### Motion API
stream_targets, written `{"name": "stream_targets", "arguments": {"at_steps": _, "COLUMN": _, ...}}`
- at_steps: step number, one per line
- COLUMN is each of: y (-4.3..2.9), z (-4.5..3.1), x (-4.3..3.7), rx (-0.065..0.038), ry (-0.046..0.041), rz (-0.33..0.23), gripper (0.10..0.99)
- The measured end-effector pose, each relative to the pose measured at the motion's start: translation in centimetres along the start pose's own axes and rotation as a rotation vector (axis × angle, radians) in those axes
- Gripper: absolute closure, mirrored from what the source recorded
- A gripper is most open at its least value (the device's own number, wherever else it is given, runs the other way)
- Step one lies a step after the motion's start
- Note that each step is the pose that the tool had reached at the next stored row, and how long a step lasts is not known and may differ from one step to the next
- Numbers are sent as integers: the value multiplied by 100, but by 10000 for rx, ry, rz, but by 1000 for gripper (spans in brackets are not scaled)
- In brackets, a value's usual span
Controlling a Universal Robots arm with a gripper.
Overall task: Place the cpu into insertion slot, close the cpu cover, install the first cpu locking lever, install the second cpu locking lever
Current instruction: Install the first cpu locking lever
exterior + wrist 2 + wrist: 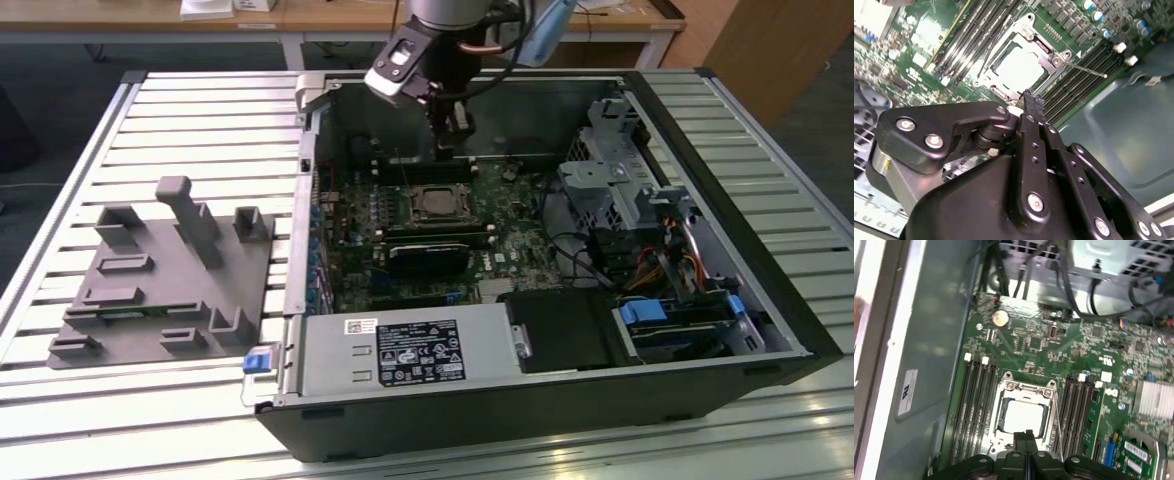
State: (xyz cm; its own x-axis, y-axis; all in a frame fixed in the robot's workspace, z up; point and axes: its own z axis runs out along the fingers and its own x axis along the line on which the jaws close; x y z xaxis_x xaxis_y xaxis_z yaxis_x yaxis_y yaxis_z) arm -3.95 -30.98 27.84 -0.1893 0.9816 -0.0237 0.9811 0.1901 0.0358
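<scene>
Gripper [1026, 434], fingers pressed together, hovers beside cpu [1024, 417] framed by cpu cover [1026, 389]; thin locking lever [1086, 70] may slip from a glancing push.

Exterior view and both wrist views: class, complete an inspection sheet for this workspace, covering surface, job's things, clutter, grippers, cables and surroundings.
Surface: slatted metal table carrying an open computer case.
Job's things: cpu is seated on the motherboard; cpu cover lies flat around it; one locking lever juts out free.
Clutter: grey moulded fixture on the table, at the exterior view's left.
Grippers: gripper shut, empty, hovering over the motherboard beside the cpu.
Cables: coloured bundle by the drive bays.
Surroundings: wooden bench behind the table.
</scene>
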Motion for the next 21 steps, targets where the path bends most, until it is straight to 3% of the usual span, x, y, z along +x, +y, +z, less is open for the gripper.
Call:
{"name": "stream_targets", "arguments": {"at_steps": 11, "y": 0, "z": 5, "x": 0, "rx": -32, "ry": 51, "rz": -1409, "gripper": 980}}
{"name": "stream_targets", "arguments": {"at_steps": 21, "y": 0, "z": 13, "x": 0, "rx": -74, "ry": 116, "rz": -3208, "gripper": 980}}
